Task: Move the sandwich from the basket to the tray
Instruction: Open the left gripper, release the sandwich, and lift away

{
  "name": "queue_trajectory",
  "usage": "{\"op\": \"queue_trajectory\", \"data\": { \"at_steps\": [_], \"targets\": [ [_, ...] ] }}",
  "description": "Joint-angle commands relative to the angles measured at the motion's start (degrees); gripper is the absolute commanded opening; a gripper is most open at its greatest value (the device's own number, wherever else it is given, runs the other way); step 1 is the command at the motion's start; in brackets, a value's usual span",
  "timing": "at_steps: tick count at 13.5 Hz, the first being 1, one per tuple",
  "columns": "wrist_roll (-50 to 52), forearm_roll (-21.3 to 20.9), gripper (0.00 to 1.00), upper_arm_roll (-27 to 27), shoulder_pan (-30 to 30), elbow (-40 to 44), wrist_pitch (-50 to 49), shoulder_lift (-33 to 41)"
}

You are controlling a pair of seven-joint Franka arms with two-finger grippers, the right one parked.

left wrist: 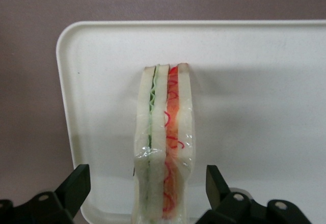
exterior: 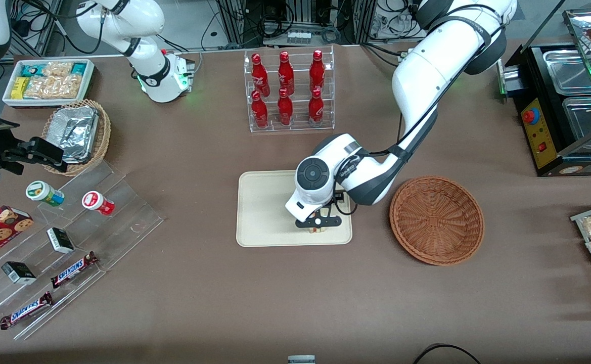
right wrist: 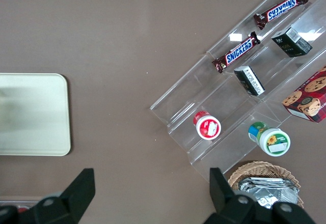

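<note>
I'm seeing the gripper (left wrist: 147, 193) spread wide around the sandwich (left wrist: 164, 147), fingers clear of it. The sandwich is standing on edge on the tray (left wrist: 254, 81), its length running away from the gripper.

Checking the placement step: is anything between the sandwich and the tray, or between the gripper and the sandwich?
Nothing visible. The sandwich stands on edge on the tray, with the gripper open, one finger on each side and a clear gap to both. The basket beside the tray holds nothing.
</note>
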State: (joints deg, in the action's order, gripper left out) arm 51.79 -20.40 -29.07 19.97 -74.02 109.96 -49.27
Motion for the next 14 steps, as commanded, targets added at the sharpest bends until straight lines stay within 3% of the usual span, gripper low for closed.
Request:
{"op": "queue_trajectory", "data": {
  "at_steps": [1,6,11,14],
  "targets": [
    [2.2,-0.9,1.00,0.6,0.2,1.7,-2.0,2.2],
    [0.7,2.8,1.00,4.9,0.1,9.8,-10.7,3.3],
    [-8.6,16.2,1.00,16.7,0.2,10.3,-14.7,11.1],
    [-14.1,19.7,1.00,22.0,0.2,10.0,-19.3,15.5]
  ]
}}
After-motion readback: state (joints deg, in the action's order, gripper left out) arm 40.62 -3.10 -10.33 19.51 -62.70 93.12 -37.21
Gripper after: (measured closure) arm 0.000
